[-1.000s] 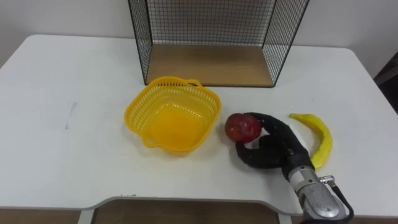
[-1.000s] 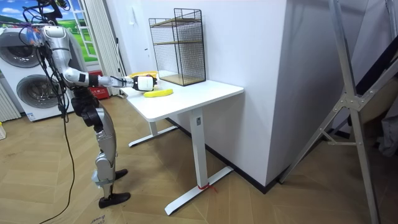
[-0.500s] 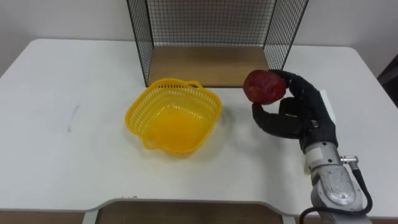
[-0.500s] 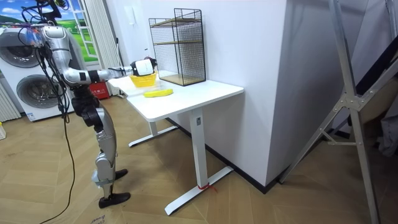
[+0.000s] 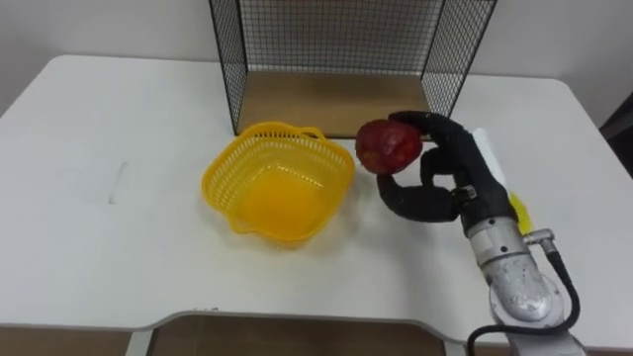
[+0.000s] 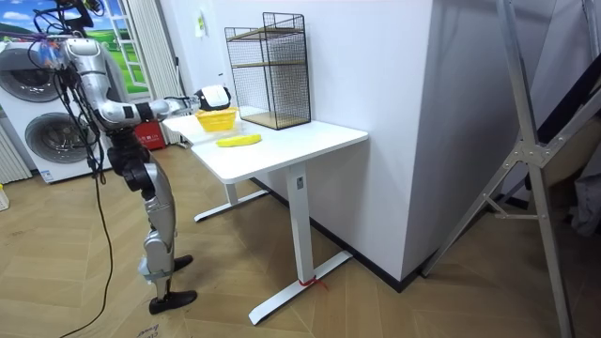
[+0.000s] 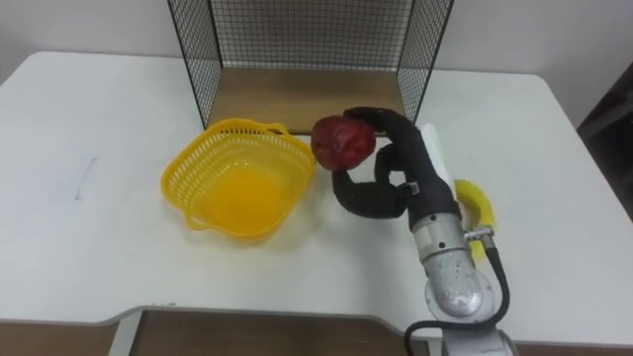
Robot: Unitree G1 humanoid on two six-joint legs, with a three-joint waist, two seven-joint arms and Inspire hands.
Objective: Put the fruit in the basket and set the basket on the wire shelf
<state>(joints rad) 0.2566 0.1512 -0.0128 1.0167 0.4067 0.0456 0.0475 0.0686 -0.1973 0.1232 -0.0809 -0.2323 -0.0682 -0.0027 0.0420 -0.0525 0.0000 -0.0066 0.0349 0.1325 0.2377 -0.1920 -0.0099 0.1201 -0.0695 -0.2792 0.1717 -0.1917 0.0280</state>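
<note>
The right hand (image 5: 445,176) is curling round the apple (image 5: 388,145). It is holding it raised beside the basket (image 5: 247,158), probably for dropping in.

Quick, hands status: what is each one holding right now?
Right hand: closed on the red apple, fingers curled round it, just right of the yellow basket.
Left hand: cannot be told.

You've got a white counter (image 6: 300,143) set against a white wall (image 6: 376,84) on a wood floor (image 6: 404,300). Washing machines (image 6: 42,141) stand toward the room view's left of the counter, a metal frame (image 6: 526,160) toward its right.
</note>
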